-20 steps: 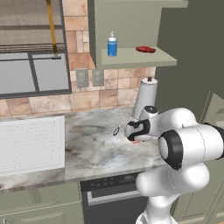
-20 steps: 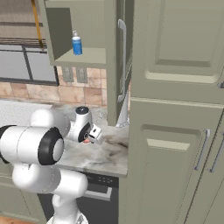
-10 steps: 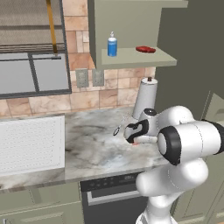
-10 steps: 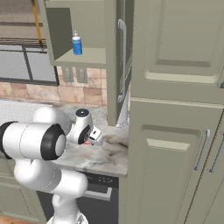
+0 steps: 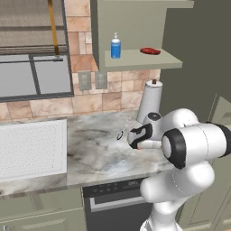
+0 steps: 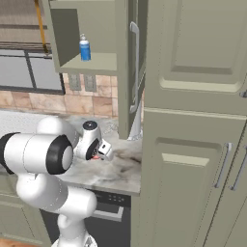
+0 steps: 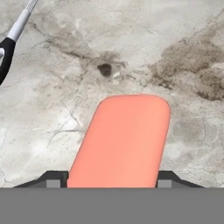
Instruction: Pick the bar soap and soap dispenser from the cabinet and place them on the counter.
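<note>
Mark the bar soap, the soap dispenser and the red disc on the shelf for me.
bar soap (image 7: 120, 140), hand view, middle of its flat coral top face.
soap dispenser (image 5: 116, 48), left base view, blue bottle body, on the cabinet shelf.
red disc (image 5: 150, 51), left base view, centre of its top, on the same shelf.

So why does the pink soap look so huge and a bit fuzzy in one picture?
Hand view: the camera sits right behind the soap, so it looms large with soft edges between the finger tips, while the counter veins stay sharper. Left base view: flat, even light, and the dispenser looks small but crisp.
</note>
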